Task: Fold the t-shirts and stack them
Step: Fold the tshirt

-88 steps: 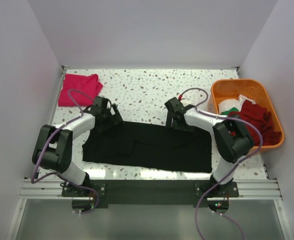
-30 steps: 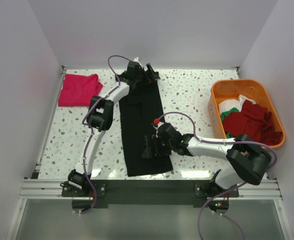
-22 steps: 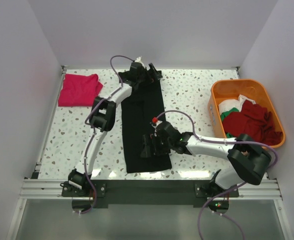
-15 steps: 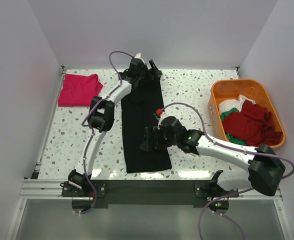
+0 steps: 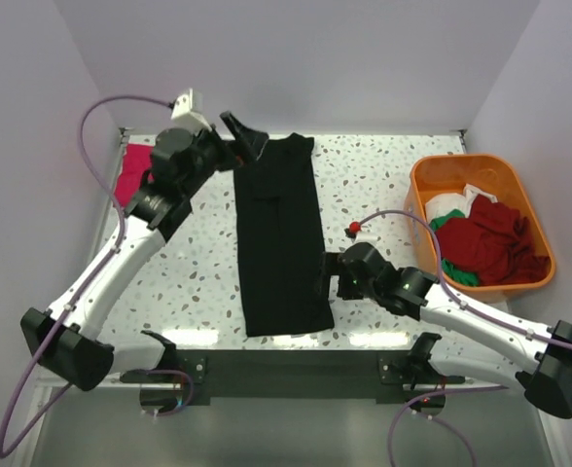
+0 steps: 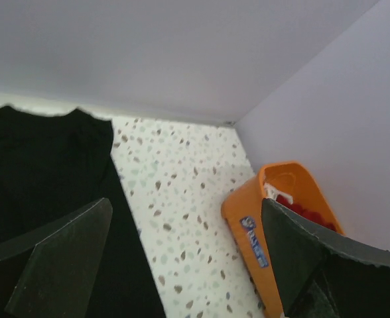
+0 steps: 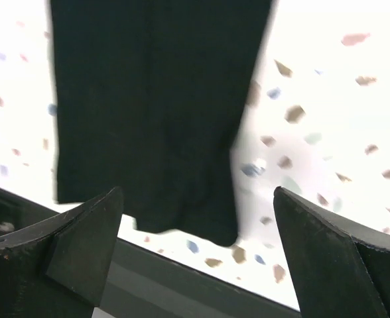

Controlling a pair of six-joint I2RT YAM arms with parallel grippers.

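- The speckled table carries the black t-shirt and everything else named here.
- The black t-shirt lies flat as 1 long, narrow strip, running from the table's far edge to its near edge. It is the landmark for all that follows.
- The orange tub stands well to the right of the black t-shirt, apart from it, with bare table between.
- A dark red t-shirt is heaped in that tub, on the side away from the black t-shirt.
- A bright pink-red t-shirt lies to the left of the black t-shirt's far end, apart from it and partly hidden by the left arm.
- The left gripper is over the black t-shirt's far left corner. Its 2 fingers are spread wide with nothing between them, and the wrist view shows the cloth lying below them, untouched.
- The right gripper is at the black t-shirt's right edge, toward the near end. Its jaws are also spread wide and hold nothing. In the wrist view the shirt's near end lies ahead of the fingers, somewhat blurred.
- A white t-shirt sits in the tub on the side nearer the black t-shirt.
- A bit of green t-shirt shows just beside the dark red one, also on the tub's side nearer the black t-shirt.
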